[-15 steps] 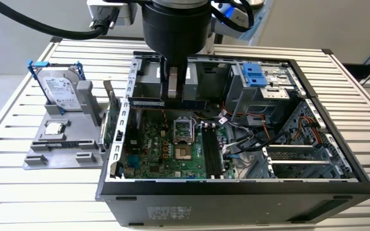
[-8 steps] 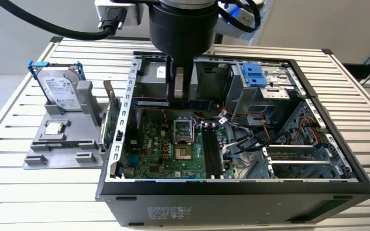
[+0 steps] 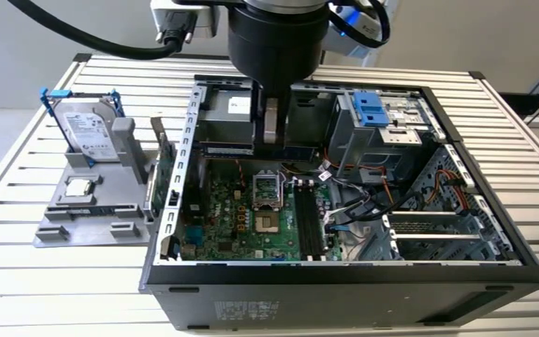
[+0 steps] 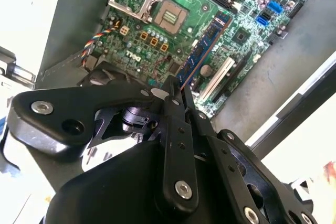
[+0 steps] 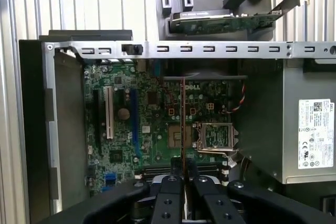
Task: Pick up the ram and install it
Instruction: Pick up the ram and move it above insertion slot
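Note:
The ram (image 3: 269, 126) is a thin blue-green stick held level in my gripper (image 3: 271, 97), which is shut on the middle of its long edge. It hovers above the open computer case (image 3: 344, 270), over the back part of the motherboard (image 3: 241, 225) near the CPU socket (image 3: 266, 188). In the second wrist view the ram (image 4: 205, 45) sticks out past the black fingertips (image 4: 173, 90) towards the board. The first wrist view has it edge-on as a thin line (image 5: 182, 124) rising from my gripper (image 5: 182, 179). The black memory slots (image 3: 307, 221) lie to the exterior view's right of the socket.
A grey holder (image 3: 92, 225) on the exterior view's left carries a silver hard drive in a blue frame (image 3: 92, 133) and a green expansion card (image 3: 163, 168). The case's metal rail (image 5: 210, 49) borders the board. Loose cables (image 3: 363, 203) and a drive cage (image 3: 373, 112) fill the case's right side.

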Robot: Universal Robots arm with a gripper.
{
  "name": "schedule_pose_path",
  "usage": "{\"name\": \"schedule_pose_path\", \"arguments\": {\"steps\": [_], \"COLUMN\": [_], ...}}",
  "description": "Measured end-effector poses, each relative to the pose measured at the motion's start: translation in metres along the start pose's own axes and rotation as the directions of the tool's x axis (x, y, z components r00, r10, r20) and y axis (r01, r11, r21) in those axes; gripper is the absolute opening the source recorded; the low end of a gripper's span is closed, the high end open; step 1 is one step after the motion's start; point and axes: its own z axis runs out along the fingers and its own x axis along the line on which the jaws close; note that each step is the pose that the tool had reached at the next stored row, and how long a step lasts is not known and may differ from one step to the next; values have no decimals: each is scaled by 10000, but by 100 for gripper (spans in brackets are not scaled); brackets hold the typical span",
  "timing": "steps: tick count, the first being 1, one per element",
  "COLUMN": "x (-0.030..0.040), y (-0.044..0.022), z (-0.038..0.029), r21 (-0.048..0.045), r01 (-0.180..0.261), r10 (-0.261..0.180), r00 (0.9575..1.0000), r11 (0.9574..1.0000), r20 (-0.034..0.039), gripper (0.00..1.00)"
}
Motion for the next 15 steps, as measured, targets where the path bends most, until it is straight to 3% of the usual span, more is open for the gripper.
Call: {"name": "schedule_pose_path", "arguments": {"steps": [15], "x": [-10], "y": [-206], "z": [-1], "r21": [0], "r01": [0], "r10": [0], "r00": [10000], "r11": [10000], "r20": [1], "gripper": [0]}}
